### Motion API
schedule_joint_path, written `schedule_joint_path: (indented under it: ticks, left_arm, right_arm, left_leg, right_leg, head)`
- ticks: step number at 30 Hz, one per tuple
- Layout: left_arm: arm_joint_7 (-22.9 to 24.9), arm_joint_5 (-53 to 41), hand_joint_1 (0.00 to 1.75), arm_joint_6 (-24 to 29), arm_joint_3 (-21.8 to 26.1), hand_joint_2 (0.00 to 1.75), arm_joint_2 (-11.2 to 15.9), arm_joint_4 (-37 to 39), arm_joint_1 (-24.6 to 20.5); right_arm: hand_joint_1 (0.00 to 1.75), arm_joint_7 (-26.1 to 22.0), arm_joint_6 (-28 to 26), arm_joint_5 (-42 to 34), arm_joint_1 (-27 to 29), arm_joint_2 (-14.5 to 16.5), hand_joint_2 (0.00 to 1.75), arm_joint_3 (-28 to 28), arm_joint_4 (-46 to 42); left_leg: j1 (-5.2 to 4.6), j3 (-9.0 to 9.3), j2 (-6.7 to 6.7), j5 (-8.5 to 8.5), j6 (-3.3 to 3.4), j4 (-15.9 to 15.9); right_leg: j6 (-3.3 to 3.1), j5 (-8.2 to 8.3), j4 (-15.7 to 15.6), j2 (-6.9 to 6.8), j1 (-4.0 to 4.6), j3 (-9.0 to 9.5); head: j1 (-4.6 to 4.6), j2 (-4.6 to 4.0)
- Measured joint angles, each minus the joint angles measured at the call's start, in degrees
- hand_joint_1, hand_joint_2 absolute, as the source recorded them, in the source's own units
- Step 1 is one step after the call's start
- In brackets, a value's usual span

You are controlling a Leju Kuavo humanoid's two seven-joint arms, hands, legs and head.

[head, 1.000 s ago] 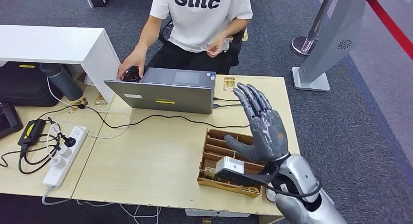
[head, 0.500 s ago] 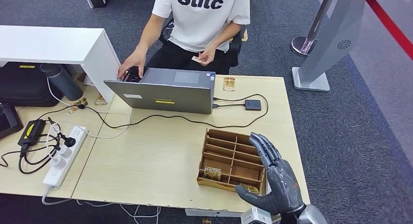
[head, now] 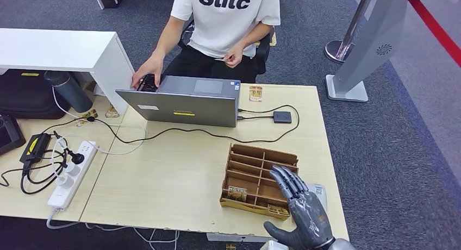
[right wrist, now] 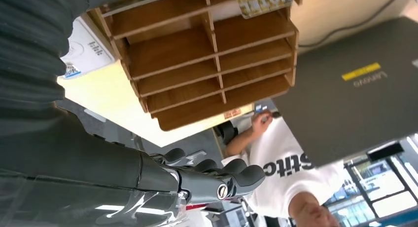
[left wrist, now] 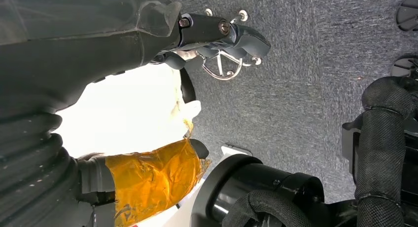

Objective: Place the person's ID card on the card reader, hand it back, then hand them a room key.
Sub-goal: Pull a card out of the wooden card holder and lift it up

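Observation:
My right hand (head: 300, 216) hovers low at the table's near edge, fingers spread and empty, over the near right corner of the wooden organizer (head: 255, 166). Its dark fingers (right wrist: 217, 180) show below the organizer (right wrist: 197, 54) in the right wrist view. Two hotel key cards (head: 237, 193) (head: 278, 210) stand in the organizer's front slots. The person across the table pinches a small card (head: 220, 58) at their lap. A small black card reader (head: 282, 117) lies cabled to the laptop (head: 185, 106). My left hand (left wrist: 217, 32) hangs over the grey carpet with nothing in it.
A white box (head: 319, 194) lies right of the organizer. Another card (head: 255, 92) rests at the table's far edge. The person's other hand (head: 145, 76) is beside the laptop. A power strip (head: 70, 171) and cables lie to the left; a white desk (head: 60, 49) stands far left.
My right hand has dropped from high above the table's right side back to the near edge over the organizer, uncovering the black reader. The person keeps a card at their lap.

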Motion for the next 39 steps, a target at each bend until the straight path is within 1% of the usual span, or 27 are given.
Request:
schedule_joint_path:
  ticks: [9, 18, 25, 34, 39]
  left_arm:
    - [0.35, 0.01, 0.00, -0.35, 0.00, 1.75, 0.06, 0.00, -0.07]
    - [0.56, 0.01, 0.00, -0.63, 0.00, 1.75, 0.16, 0.02, -0.10]
    - [0.78, 0.01, 0.00, -0.86, 0.00, 1.75, 0.33, 0.02, -0.12]
    - [0.97, 0.00, 0.00, -1.30, 0.00, 1.75, 0.53, 0.02, -0.18]
    - [1.09, 0.01, 0.00, -1.43, 0.00, 1.75, 0.60, 0.02, -0.23]
  right_arm:
    - [0.00, 1.03, 0.26, 1.70, -1.21, -1.37, 1.75, 2.47, 2.85]
    - [0.00, 3.86, -1.79, 7.68, -1.45, -2.35, 1.75, 3.66, 5.29]
    - [0.00, 5.65, -2.92, 10.01, -1.56, -2.73, 1.75, 4.45, 7.06]
    - [0.00, 6.02, -3.29, 10.42, -2.23, -2.90, 1.75, 5.26, 9.16]
    - [0.00, 7.19, -3.55, 12.06, -2.69, -2.90, 1.75, 5.79, 10.20]
  left_leg:
    - [0.00, 0.00, 0.00, 0.00, 0.00, 0.00]
    - [0.00, 0.00, 0.00, 0.00, 0.00, 0.00]
    - [0.00, 0.00, 0.00, 0.00, 0.00, 0.00]
    - [0.00, 0.00, 0.00, 0.00, 0.00, 0.00]
    - [0.00, 0.00, 0.00, 0.00, 0.00, 0.00]
  right_leg:
    - [0.00, 0.00, 0.00, 0.00, 0.00, 0.00]
    - [0.00, 0.00, 0.00, 0.00, 0.00, 0.00]
    - [0.00, 0.00, 0.00, 0.00, 0.00, 0.00]
    - [0.00, 0.00, 0.00, 0.01, 0.00, 0.00]
    - [0.00, 0.00, 0.00, 0.01, 0.00, 0.00]
  head:
    - [0.00, 0.00]
    - [-0.01, 0.00]
    - [-0.01, 0.00]
    - [0.01, 0.00]
    - [0.00, 0.00]
